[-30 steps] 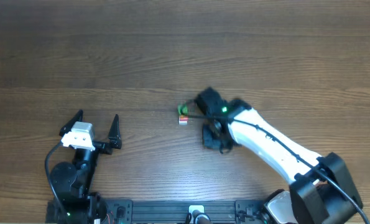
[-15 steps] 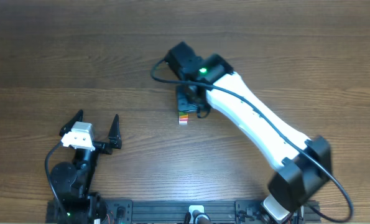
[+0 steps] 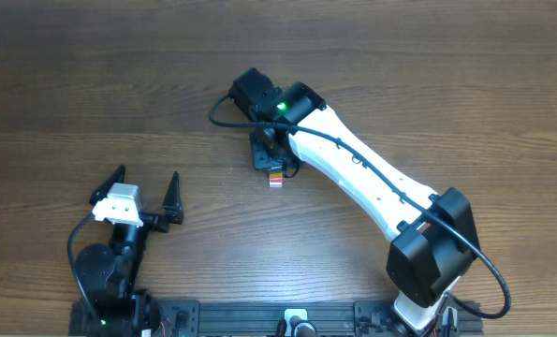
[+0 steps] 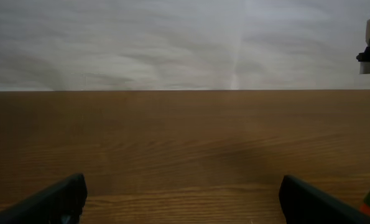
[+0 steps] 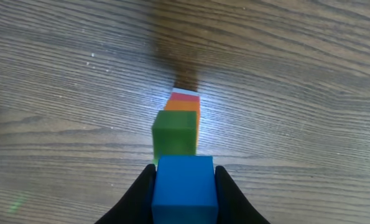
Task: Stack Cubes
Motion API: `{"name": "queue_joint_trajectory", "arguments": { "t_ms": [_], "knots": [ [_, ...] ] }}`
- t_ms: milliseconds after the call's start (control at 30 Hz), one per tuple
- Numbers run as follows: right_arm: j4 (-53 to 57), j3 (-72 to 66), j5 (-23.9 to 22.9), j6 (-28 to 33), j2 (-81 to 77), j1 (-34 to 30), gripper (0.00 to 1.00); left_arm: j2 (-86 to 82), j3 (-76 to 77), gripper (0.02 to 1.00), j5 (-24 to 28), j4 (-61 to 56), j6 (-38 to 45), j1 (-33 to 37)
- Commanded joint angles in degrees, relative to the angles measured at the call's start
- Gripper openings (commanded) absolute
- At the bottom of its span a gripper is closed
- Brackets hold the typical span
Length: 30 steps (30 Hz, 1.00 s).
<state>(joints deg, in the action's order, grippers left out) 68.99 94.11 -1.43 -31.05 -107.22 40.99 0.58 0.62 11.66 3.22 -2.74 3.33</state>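
right fingers clamp blue cube near cube stack; left fingers wide, open table around.

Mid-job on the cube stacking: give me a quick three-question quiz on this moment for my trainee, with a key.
1. True or false: the left gripper is shut on a cube.
2. Multiple choice: the cube held by the right gripper is A) yellow, B) blue, C) purple.
3. Fill in: the top cube of the stack of cubes on the wooden table is ____.

Key
1. False: it is open and empty.
2. B: the small blue cube sits between its fingers, above the stack.
3. Green: the green cube tops the orange cube.
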Motion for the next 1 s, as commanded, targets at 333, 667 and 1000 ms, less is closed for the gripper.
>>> {"name": "queue_joint_trajectory", "arguments": {
  "t_ms": [333, 667, 1000],
  "knots": [
    [0.0, 3.5, -0.5, 0.2, -1.6, 0.5, 0.009, -0.4, -0.3, 1.000, 0.5, 0.0, 0.8, -0.2],
    [0.2, 3.5, -0.6, 0.2, -1.7, 0.5, 0.012, -0.4, -0.3, 1.000, 0.5, 0.0, 0.8, -0.2],
    [0.6, 3.5, -0.6, 0.2, -3.0, 0.5, 0.009, -0.4, -0.3, 0.998, 0.5, 0.0, 0.8, -0.2]
  ]
}}
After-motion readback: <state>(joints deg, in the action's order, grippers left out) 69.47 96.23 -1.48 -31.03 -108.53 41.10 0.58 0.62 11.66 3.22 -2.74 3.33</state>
